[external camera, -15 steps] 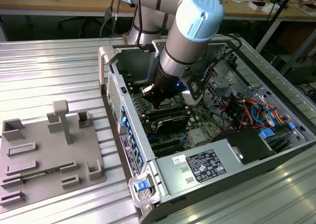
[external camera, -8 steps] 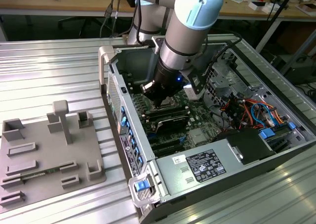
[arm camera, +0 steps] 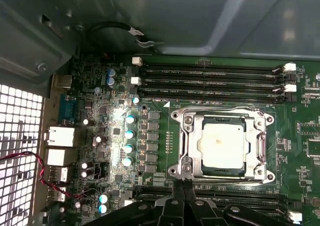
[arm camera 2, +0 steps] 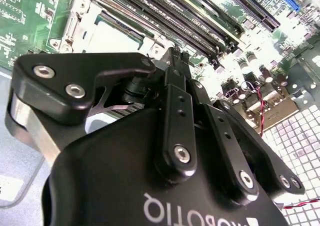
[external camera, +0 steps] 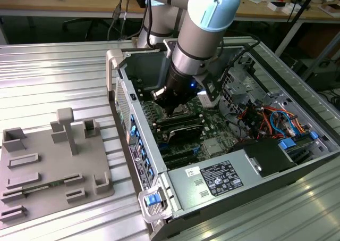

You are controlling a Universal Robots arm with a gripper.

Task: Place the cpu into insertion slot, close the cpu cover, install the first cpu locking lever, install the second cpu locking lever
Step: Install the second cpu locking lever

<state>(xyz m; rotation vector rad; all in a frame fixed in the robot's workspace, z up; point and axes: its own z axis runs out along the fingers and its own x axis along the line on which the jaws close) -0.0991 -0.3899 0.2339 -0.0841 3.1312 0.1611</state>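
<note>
Exterior view
Arm: reaching down into the open computer case.
Gripper: low over the green motherboard, between the case's rear wall and the grey power supply box.
Grey fixture plate: well apart from the gripper, outside the case on the ribbed metal table.

First wrist view
Gripper state: clenched, fingertips pressed together, nothing seen between them.
Cpu: seated flat in the insertion slot, just ahead of the fingertips.
Cpu cover: lying down flat around the cpu, silvery top showing through the cut-out.
Fingertip position: at the socket's near edge, by a frame corner; contact cannot be told.
Locking levers: position cannot be told.
Memory slots: beyond the socket from the gripper, with a second bank passing under the fingers.

Second wrist view
Fingers: converging to one closed tip.
Socket: just beyond that tip, pale cpu top inside the silver frame.
</note>
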